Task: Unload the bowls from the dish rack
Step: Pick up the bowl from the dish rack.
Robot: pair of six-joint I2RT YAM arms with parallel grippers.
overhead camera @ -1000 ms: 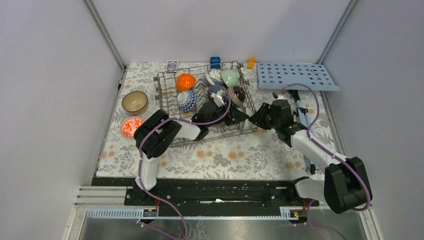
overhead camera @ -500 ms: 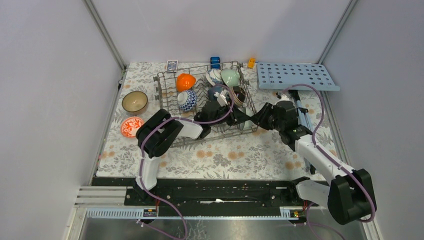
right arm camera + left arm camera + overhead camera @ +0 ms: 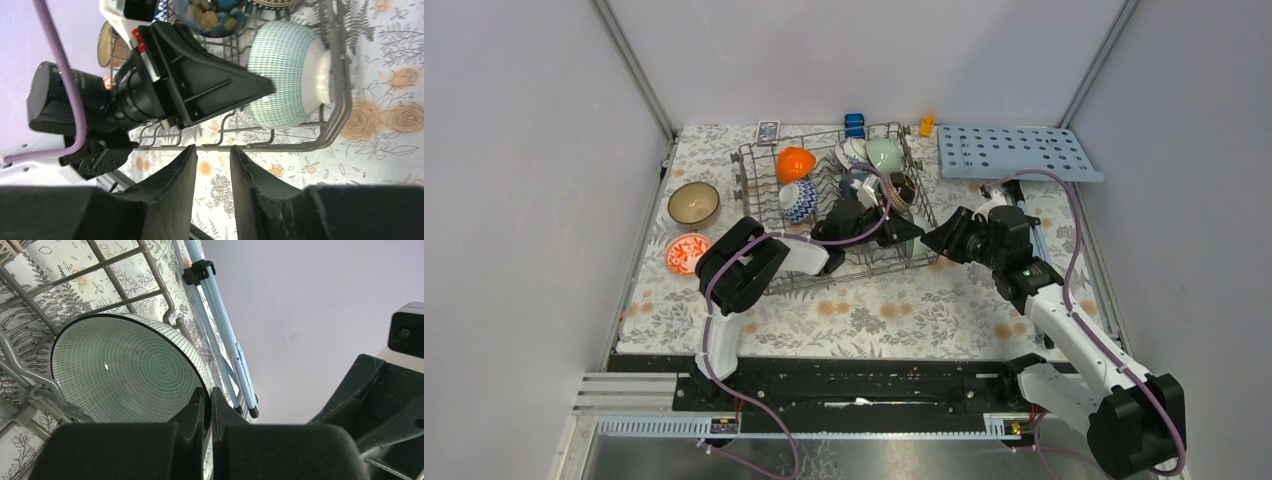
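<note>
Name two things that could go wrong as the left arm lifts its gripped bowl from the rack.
1. The left fingers pinch only the thin rim of the patterned bowl, so it may slip or swing.
2. The bowl lies among the wires of the dish rack; it could snag and drag the rack.

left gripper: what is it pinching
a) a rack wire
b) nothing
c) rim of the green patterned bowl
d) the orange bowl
C: in the left wrist view the left gripper has its fingers closed on the rim of the green patterned bowl, which sits in the rack.
</note>
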